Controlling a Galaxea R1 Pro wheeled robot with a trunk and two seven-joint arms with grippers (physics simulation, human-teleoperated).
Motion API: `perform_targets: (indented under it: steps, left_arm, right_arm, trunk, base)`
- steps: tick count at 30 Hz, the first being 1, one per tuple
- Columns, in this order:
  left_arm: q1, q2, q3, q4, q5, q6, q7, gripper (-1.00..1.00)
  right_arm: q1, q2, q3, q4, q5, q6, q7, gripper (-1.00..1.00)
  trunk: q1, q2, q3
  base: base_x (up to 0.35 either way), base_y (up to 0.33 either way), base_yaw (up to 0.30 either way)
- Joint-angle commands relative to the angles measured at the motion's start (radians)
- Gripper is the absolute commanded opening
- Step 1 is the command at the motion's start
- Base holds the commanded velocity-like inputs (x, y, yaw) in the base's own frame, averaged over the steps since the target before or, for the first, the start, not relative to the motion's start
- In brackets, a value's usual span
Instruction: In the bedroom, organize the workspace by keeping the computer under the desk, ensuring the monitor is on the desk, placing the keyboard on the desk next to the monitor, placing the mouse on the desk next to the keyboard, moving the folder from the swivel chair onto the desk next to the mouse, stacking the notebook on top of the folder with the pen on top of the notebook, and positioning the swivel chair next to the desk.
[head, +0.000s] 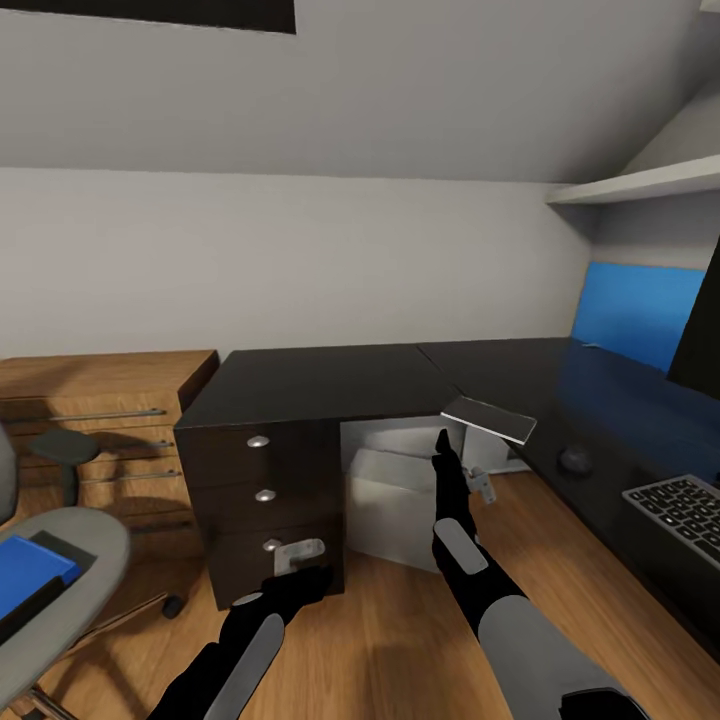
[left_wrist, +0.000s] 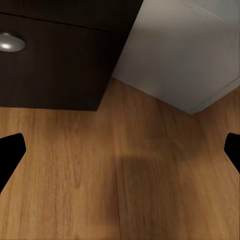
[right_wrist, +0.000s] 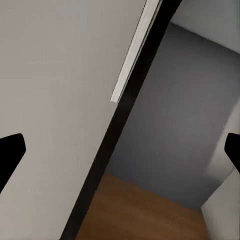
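Notebook (head: 490, 418) lies flat on the worktop (head: 330, 385) at its inner corner edge, overhanging slightly. Right gripper (head: 442, 440) points up just below the notebook, fingers spread wide and holding nothing, likely placed to reach it. Left gripper (head: 300, 572) hangs low by the drawers (head: 262, 495), also wide. Folder (head: 30, 575) rests on the chair (head: 60, 580); the computer (head: 395, 495) stands under the worktop.

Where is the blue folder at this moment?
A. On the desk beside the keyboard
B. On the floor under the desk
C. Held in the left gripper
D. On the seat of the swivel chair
D: in the head view the blue folder lies flat on the grey seat of the swivel chair, away from the desk.
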Motion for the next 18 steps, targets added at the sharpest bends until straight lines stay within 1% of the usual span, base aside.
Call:
perform_targets:
  steps: [1,6,10,14,18]
  left_arm:
    - [-0.001,0.000,-0.002,0.001,0.010,0.001,0.009,1.00]
    - [-0.001,-0.001,-0.002,0.005,0.010,0.002,0.009,1.00]
    - [-0.001,-0.001,-0.002,0.006,0.010,0.001,0.009,1.00]
    - [-0.001,-0.001,-0.002,0.008,0.010,0.001,0.008,1.00]
    - [-0.001,-0.001,-0.003,0.016,0.010,-0.001,0.008,1.00]
  right_arm:
    - [-0.001,-0.001,0.004,0.001,-0.020,-0.005,0.006,1.00]
    - [-0.001,-0.001,0.004,0.001,-0.055,-0.005,0.006,1.00]
    - [-0.001,-0.001,0.003,0.000,-0.074,-0.005,0.006,1.00]
    - [-0.001,-0.001,0.002,-0.001,-0.082,-0.005,0.006,1.00]
    - [-0.001,-0.002,0.000,-0.002,-0.085,-0.005,0.006,1.00]
  trunk:
    - [0.000,0.000,-0.001]
    - [0.000,0.000,-0.001]
    - [0.000,0.000,-0.001]
    - [0.000,0.000,-0.001]
    - [0.000,0.000,-0.001]
  base:
    - [0.118,0.000,0.000]
    - [0.057,0.000,0.000]
    - [0.014,0.000,0.000]
    - [0.021,0.000,0.000]
    - [0.128,0.000,0.000]
